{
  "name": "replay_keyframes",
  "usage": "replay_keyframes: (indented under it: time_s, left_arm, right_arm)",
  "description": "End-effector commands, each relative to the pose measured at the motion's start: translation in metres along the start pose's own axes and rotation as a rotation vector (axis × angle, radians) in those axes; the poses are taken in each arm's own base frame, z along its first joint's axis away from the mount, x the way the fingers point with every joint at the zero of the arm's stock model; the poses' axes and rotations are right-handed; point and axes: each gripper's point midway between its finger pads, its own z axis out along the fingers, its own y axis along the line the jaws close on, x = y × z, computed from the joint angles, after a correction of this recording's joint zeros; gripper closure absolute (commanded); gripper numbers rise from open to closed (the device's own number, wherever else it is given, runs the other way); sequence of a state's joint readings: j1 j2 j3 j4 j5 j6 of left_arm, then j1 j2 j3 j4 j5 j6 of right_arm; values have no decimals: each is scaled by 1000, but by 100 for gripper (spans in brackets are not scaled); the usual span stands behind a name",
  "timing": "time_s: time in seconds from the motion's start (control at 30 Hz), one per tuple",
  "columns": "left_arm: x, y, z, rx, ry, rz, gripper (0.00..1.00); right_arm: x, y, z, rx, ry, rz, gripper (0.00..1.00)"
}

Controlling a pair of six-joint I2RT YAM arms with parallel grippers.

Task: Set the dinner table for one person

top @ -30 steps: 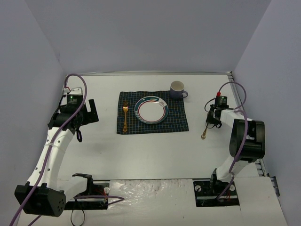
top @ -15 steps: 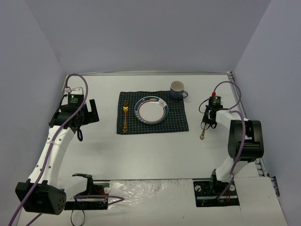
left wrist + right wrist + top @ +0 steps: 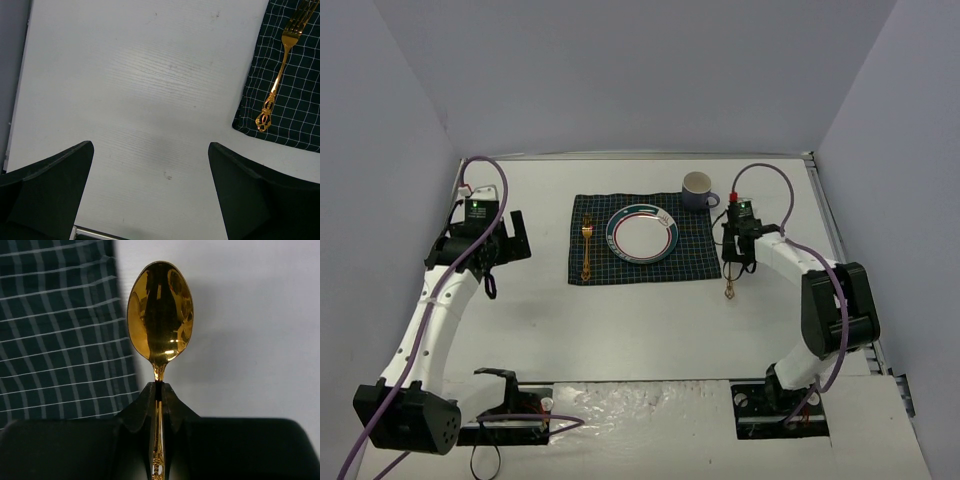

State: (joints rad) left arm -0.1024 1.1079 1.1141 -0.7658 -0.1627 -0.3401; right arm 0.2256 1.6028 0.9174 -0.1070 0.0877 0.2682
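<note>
A dark checked cloth (image 3: 700, 258) lies on the white dinner table (image 3: 640, 320), carrying a plate (image 3: 642, 235) and a gold fork (image 3: 586, 247) to its left. A mug (image 3: 697, 189) stands at the cloth's far right corner. My right gripper (image 3: 732, 262) is shut on a gold spoon (image 3: 730, 287) just off the cloth's right edge; in the right wrist view the spoon (image 3: 160, 315) sticks out of the gripper (image 3: 158, 390), its bowl over the bare table just right of the cloth edge (image 3: 55, 330). My left gripper (image 3: 505, 240) stands open over bare table (image 3: 150, 100), left of the fork (image 3: 280, 70).
Grey walls close in the table on three sides. A metal edge strip (image 3: 830, 220) runs along the right side. The arm bases and their cables (image 3: 520, 410) sit at the near edge.
My right gripper has carried the spoon leftward, from the table's right part to just beside the cloth's right edge. The left arm has stayed still.
</note>
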Motion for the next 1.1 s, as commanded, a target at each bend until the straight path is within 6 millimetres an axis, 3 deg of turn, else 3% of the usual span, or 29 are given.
replay_keyframes:
  time_s: [0.0, 0.27, 0.47, 0.63, 1.07]
  left_arm:
    - [-8, 4, 4, -22, -27, 5, 3]
    - [-4, 9, 10, -56, -3, 13, 3]
    - [-3, 11, 12, -71, 6, 15, 3]
    - [-2, 11, 14, -76, 12, 18, 3]
    - [-2, 11, 15, -79, 18, 19, 3]
  right_arm:
    - [-47, 57, -26, -60, -140, -104, 100]
    - [-86, 109, -14, -95, -190, -156, 100]
    - [-97, 116, 8, -66, -184, -161, 100]
    - [-98, 114, 25, -41, -168, -153, 100]
    - [-75, 83, 69, -5, -95, -121, 100]
